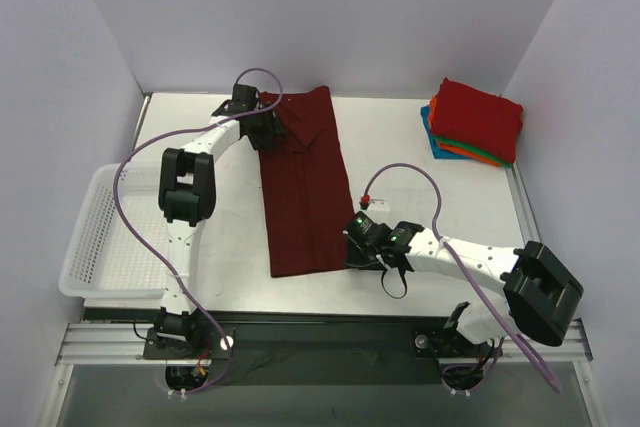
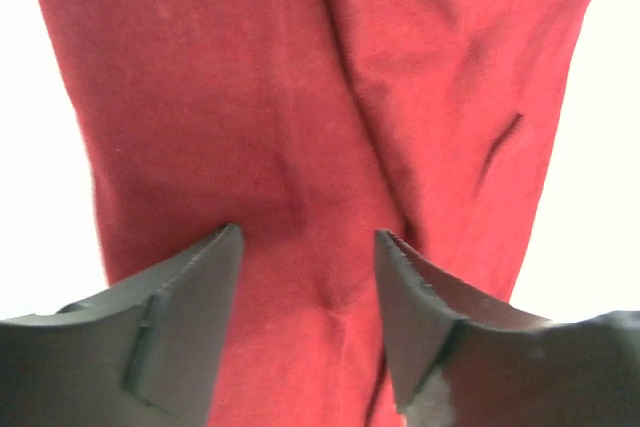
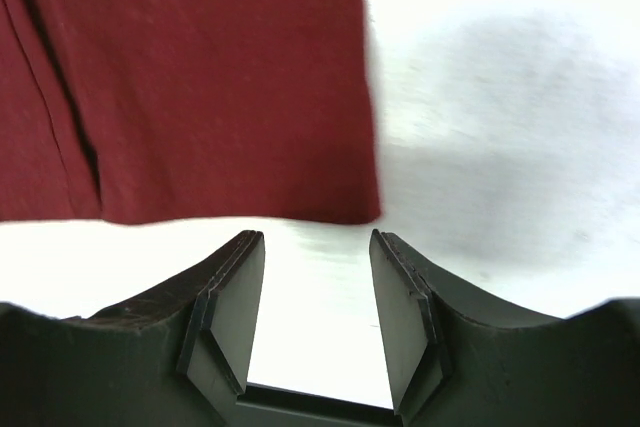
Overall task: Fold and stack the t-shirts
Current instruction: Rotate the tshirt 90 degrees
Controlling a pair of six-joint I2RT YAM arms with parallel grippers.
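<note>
Maroon t-shirt [image 1: 305, 197]: folded lengthwise into one long strip, lying flat at desk [image 1: 480, 207] centre. Folded stack [image 1: 478, 119]: red on top, orange, green and blue edges beneath, far right corner.

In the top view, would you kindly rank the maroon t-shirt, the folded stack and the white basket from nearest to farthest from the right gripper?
1. The maroon t-shirt, just left of the right gripper.
2. The folded stack, at the far right corner.
3. The white basket, at the left edge.
</note>
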